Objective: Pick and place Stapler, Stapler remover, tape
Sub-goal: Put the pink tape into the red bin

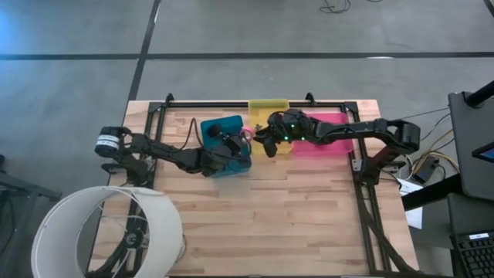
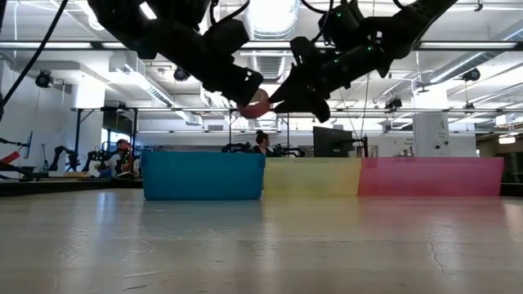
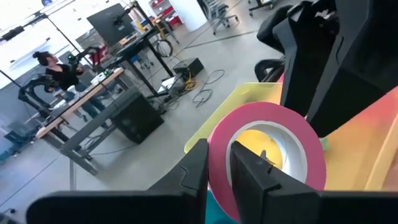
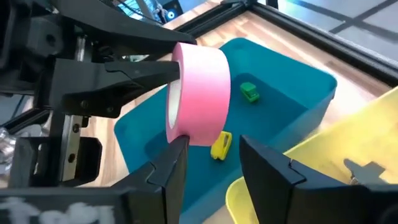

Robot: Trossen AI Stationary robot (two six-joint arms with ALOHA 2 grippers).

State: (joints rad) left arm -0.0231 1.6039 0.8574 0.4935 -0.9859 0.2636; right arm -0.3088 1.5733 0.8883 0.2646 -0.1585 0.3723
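A pink roll of tape (image 4: 199,96) with a pale inner core hangs above a teal-blue bin (image 4: 298,93). Inside that bin lie a small green block (image 4: 249,92) and a yellow block (image 4: 221,145). Beside it sits a yellow bin (image 1: 268,110), then a magenta-pink bin (image 1: 328,143).

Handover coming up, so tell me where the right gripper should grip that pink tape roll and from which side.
Probably the free band of the pink tape roll, opposite where the left gripper pinches its wall. The right gripper is open beside it; put one finger through the open centre, one outside.
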